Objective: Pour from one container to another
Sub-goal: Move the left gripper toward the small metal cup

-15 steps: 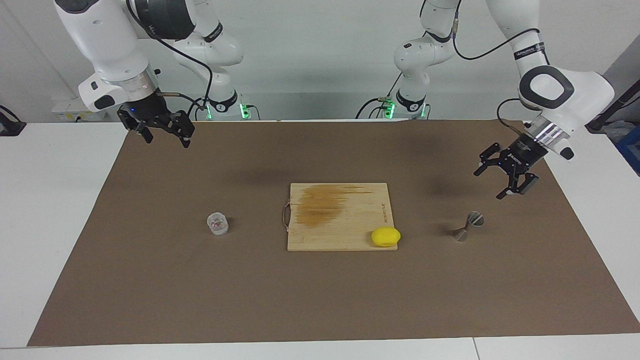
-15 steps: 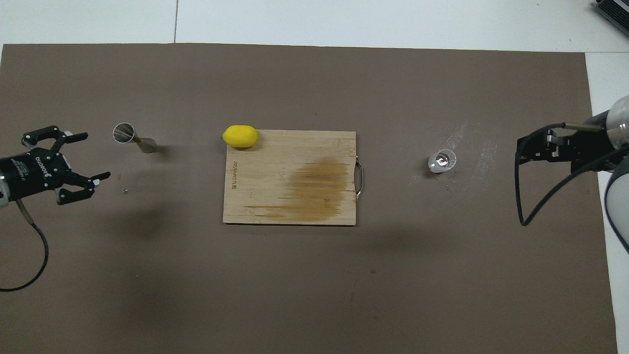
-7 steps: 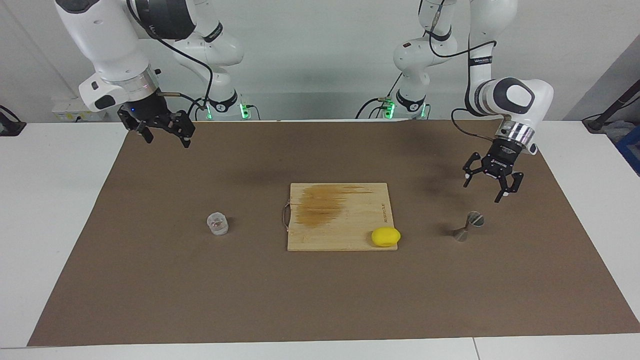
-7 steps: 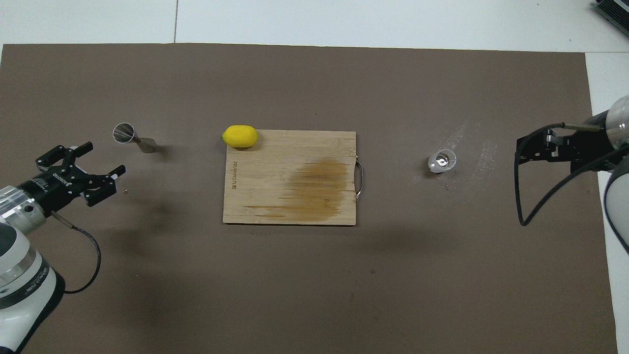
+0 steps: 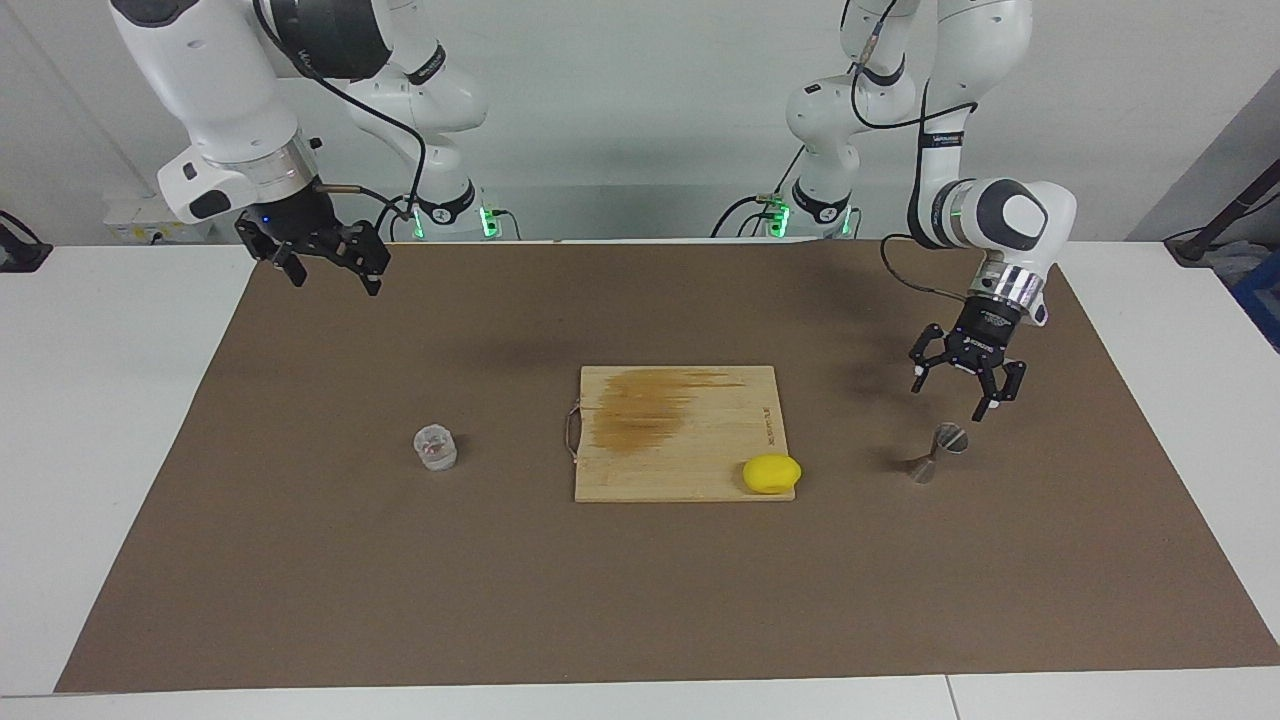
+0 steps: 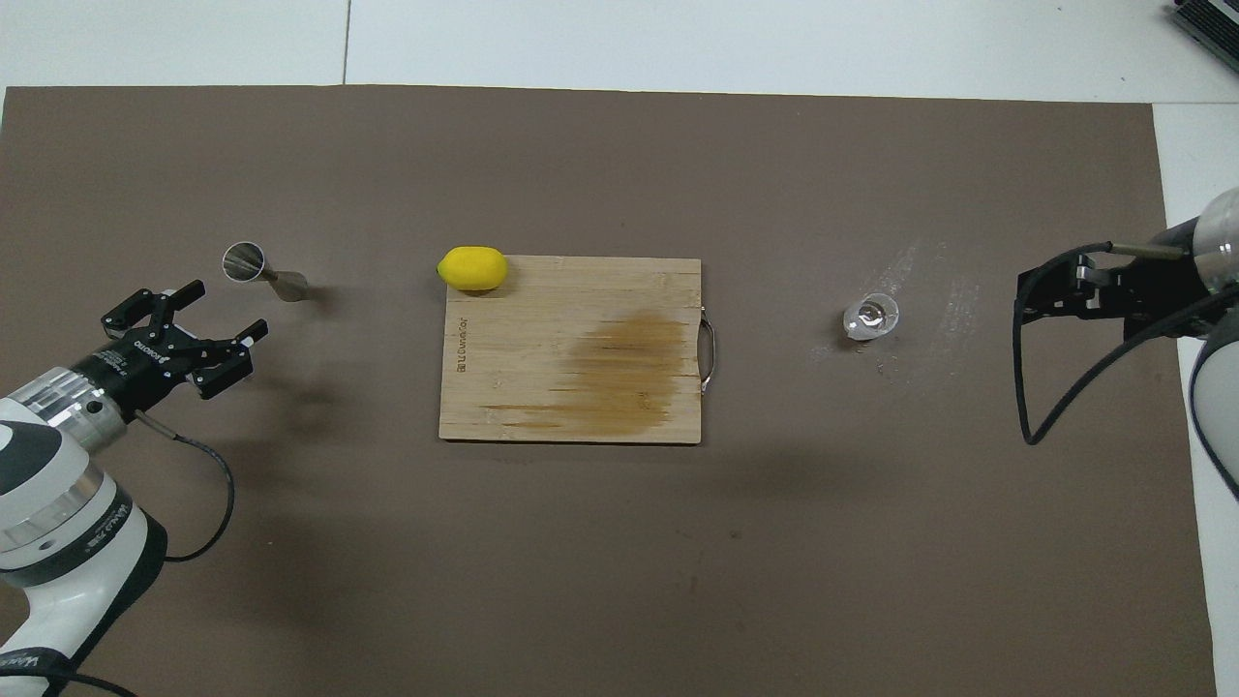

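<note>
The clear ribbed cup (image 5: 435, 447) with a pinkish tint inside rests on the brown mat toward the right arm's end; it also shows in the overhead view (image 6: 870, 317). The grey metal jigger (image 5: 935, 452) rests on the mat toward the left arm's end and also shows in the overhead view (image 6: 263, 272). My left gripper (image 5: 948, 398) is open and empty, held over the mat just beside the jigger without touching it; the overhead view (image 6: 230, 308) shows it too. My right gripper (image 5: 335, 283) is open and empty, waiting high over the mat's corner, apart from the cup.
A wooden cutting board (image 5: 680, 470) with a dark stain lies mid-table. A yellow lemon (image 5: 771, 473) sits on the board's corner, between the board's middle and the jigger. White streaks mark the mat (image 6: 929, 281) near the cup.
My left gripper has swung in over the mat and come down toward the jigger, its wrist turning more upright. The right arm, cup, jigger and lemon have not moved.
</note>
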You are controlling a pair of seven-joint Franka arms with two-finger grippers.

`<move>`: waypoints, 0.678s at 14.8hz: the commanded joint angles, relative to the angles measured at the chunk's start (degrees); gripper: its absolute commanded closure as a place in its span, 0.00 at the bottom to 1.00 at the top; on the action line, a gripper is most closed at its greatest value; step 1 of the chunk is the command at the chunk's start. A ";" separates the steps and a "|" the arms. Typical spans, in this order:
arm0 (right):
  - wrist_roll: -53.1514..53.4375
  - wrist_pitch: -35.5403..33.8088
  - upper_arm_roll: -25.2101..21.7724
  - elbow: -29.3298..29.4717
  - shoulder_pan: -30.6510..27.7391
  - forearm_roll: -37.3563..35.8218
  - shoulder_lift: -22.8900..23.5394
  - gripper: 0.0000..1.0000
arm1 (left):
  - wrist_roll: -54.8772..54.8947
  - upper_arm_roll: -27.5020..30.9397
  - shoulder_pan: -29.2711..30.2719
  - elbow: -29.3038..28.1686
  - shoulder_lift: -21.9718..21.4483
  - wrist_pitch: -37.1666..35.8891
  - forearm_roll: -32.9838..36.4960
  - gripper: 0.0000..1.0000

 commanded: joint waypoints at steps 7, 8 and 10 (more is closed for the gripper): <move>-0.81 0.27 0.14 -1.60 -0.27 0.80 -1.45 0.00 | 4.28 -0.13 -0.44 4.19 3.90 0.64 -2.01 0.01; -0.64 0.27 0.14 -1.60 -0.27 0.80 -1.45 0.00 | 4.28 -0.13 -0.53 5.15 4.08 0.73 -3.06 0.01; -0.55 0.27 0.14 -1.60 -0.27 0.80 -1.45 0.00 | 4.28 -0.13 -0.79 5.33 4.43 1.87 -3.68 0.01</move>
